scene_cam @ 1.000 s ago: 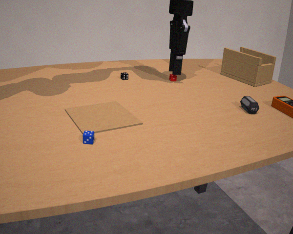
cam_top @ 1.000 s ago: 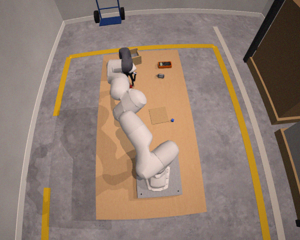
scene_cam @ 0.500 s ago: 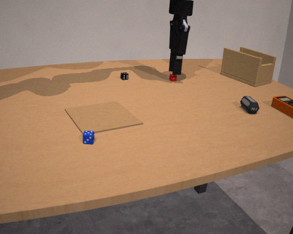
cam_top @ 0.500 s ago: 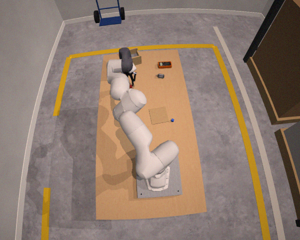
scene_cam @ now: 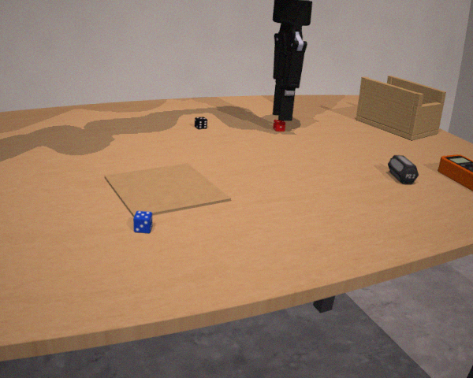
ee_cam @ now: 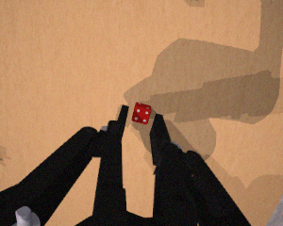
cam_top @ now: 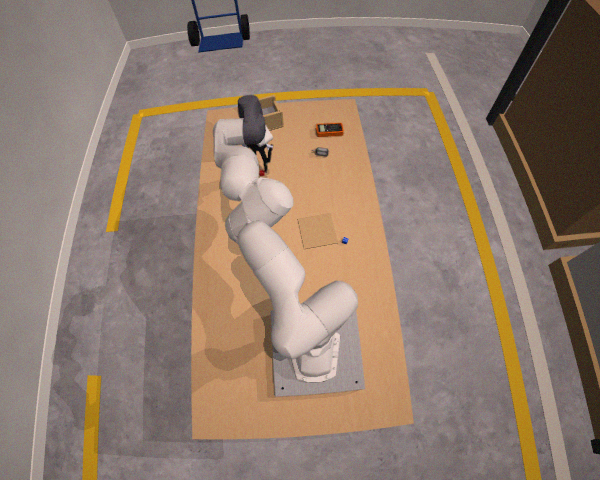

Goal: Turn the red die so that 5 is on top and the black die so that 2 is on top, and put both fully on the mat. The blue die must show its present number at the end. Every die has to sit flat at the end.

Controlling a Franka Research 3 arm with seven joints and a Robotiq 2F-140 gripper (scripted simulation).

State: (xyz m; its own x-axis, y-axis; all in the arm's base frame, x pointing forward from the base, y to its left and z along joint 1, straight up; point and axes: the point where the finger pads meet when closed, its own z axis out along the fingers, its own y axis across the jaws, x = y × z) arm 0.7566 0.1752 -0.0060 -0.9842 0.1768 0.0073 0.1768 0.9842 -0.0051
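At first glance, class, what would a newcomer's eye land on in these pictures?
Most striking is the black gripper standing upright at the far side of the table, its fingertips just above the red die. Next come the black die to its left and the bright blue die at the near corner of the flat mat. On the right lies an orange meter, near a wooden box.
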